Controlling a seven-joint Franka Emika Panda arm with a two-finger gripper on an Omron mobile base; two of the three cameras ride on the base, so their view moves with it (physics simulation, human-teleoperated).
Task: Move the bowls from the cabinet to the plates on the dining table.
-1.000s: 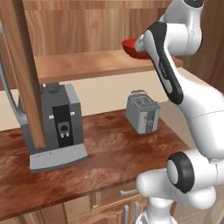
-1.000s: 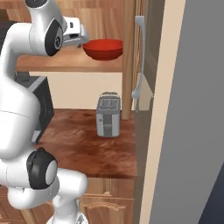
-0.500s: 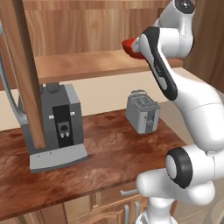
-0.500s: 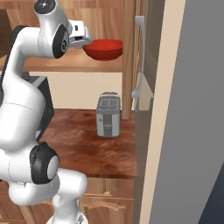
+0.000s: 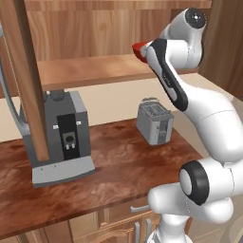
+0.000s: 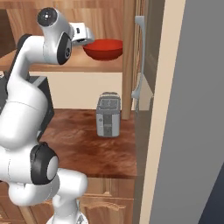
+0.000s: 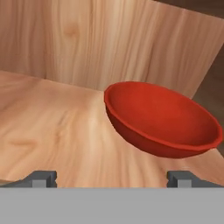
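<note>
We hold our gripper fully spread before the glossy red round bowl, which sits on the wooden cabinet shelf, so its rim can pass between the fingers.

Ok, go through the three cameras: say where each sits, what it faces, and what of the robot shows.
Left base view: behind the arm, left; faces the coffee machine, toaster and cabinet shelf; arm rises right.
Right base view: behind, right; faces the red bowl on the shelf; arm at left, gripper beside the bowl.
Hand view: on the hand, facing the bowl; open finger tips at the bottom.
Both base views share toaster, shelf and bowl.
</note>
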